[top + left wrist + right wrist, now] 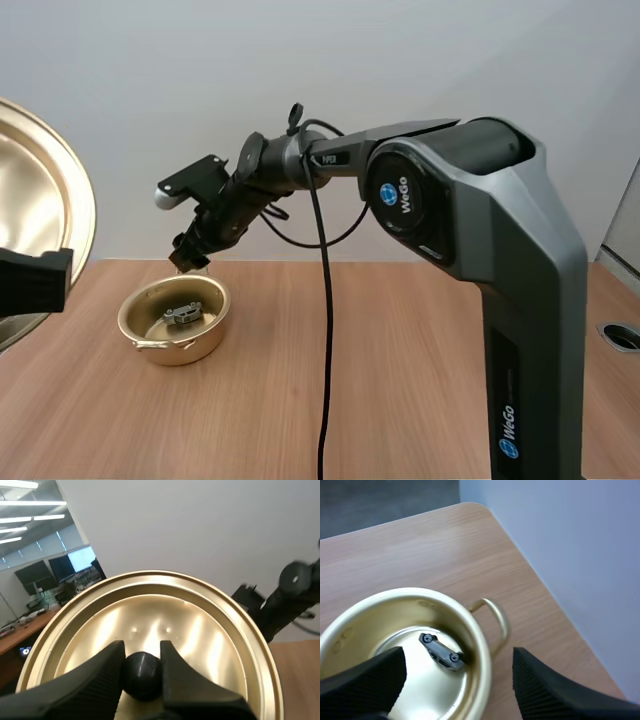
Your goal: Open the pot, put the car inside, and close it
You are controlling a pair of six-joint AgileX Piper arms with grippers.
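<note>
Plainly, the car (441,652) is inside the pot (176,348), lying on the floor directly below the right claw (459,656). That claw is spread wide, its ribbed faces well apart with nothing between them. It hangs above the pot's far rim, not down in the bowl. The spread and the height suggest the car has been let go and the claw is placed to lift clear without brushing the rim. The pot's loop handle (496,616) sits under the gap between the two fingers, on the side farther from the arm's base.

The left claw (142,652) is pinching the lid (200,630) by its black knob (142,677), which sits squarely between the fingertips with a finger pressed against each side. The lid's golden face spreads out beyond the tips, tilted up on edge, not flat. In the high view the lid is raised well above the table (400,390) and well off to the side of the pot, on the side away from the right claw. Keeping it there leaves the pot's mouth open and gives the right arm room to work.

Opening and loading look done, and only closing is left. The right claw would need to move off the rim before the left claw can level the lid and lower it. A knob pinched off-centre could let the lid swing and land crooked on the rim.
</note>
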